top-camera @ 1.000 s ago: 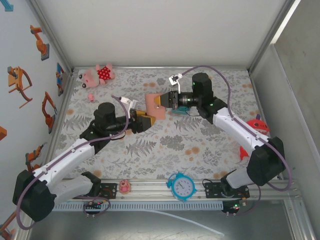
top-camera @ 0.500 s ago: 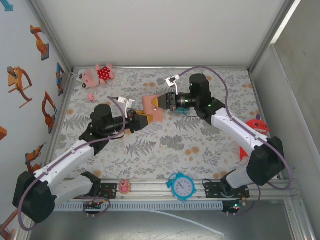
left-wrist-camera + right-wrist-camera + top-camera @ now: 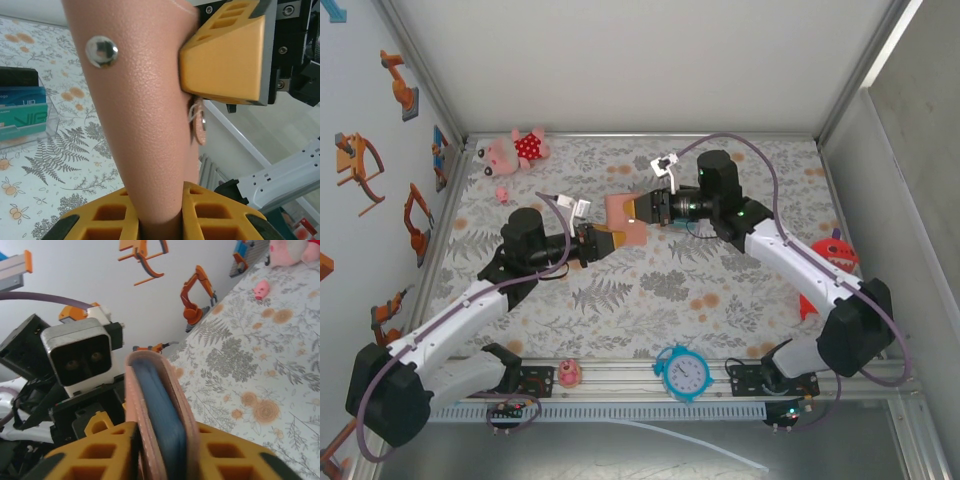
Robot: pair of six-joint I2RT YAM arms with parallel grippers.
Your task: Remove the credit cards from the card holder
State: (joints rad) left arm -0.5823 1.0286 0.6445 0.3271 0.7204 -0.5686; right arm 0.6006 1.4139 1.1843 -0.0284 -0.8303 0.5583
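— Over mid-table, is that where the holder (image 3: 623,215) sits?

— Yes; it is held between the two grippers, toward the far half of the flowered cloth (image 3: 720,290); whether it touches the cloth I cannot tell.

— Who has it?

— Both; the left gripper (image 3: 610,240) is clamped on its near edge; in the left wrist view the tan leather (image 3: 145,125) runs down between the yellow fingers (image 3: 100,220), pinched tight; a silver stud (image 3: 101,51) shows on its face.

— And the right?

— The right gripper (image 3: 642,208) is opening at the holder's right edge; its own view shows the holder (image 3: 160,405) on edge between the fingers (image 3: 225,452), blue lining showing in the fold; both fingers look to be touching it; in the left wrist view one right finger (image 3: 225,55) presses the leather.

— Any cards out?

— None that I can see.

— What lies around?

— A clear box (image 3: 22,107) with blue and teal cards stands on the cloth just beyond; a pink plush (image 3: 515,150) lies at the far left corner, a small pig (image 3: 502,193) near it; a red toy (image 3: 835,250) is at the right edge; a blue clock (image 3: 682,373) rests on the near rail.
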